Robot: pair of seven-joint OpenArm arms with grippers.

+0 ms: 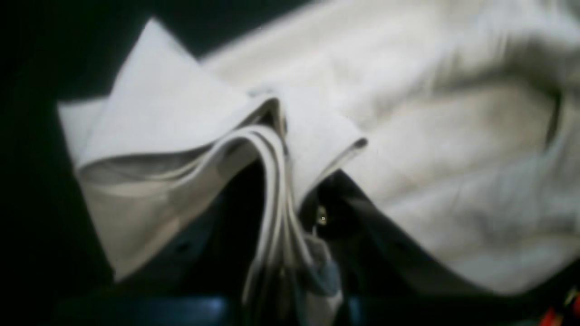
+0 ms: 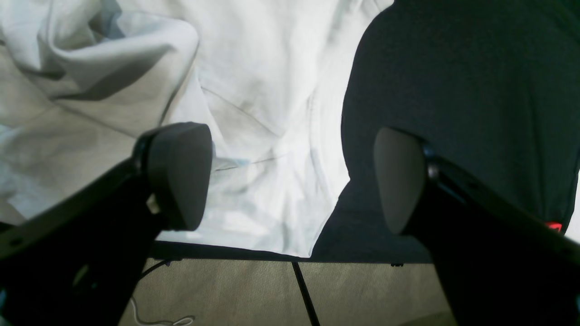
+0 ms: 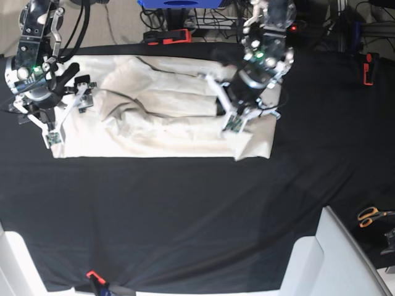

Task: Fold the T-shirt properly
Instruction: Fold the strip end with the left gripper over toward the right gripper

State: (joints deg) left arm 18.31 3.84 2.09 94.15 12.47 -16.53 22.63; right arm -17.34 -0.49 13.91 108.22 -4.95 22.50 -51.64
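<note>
T-shirt (image 3: 160, 117) first: we see it spread pale and wrinkled across the far half of the black cloth (image 3: 197, 209) that covers the table, its long edge running left to right, with a bunched ridge of fabric across its middle.

We find the left claw (image 1: 290, 213) over the shirt's right end in the base view. In the left wrist view its jaws are closed tight on the T-shirt, pinching several stacked layers of hem that rise out of the grip and fan open to either side. That picture is blurred, so we cannot count the layers. The rest of the shirt lies beyond the pinch, sloping away to the right over the dark cloth.

We see the right claw (image 2: 290, 181) at the shirt's left end in the base view, above the near left corner. In the right wrist view its two dark pads (image 2: 179, 174) stand wide apart with nothing between them. The left pad hangs over pale fabric, the right pad over black cloth, and the shirt's edge runs down between the two. Whether either pad touches the fabric we cannot tell. Below them in that view the table edge shows, with floor and a thin cable beneath.

Off to the near right, well apart from the shirt, we spot orange-handled scissors (image 3: 370, 216) at the cloth's edge.
</note>
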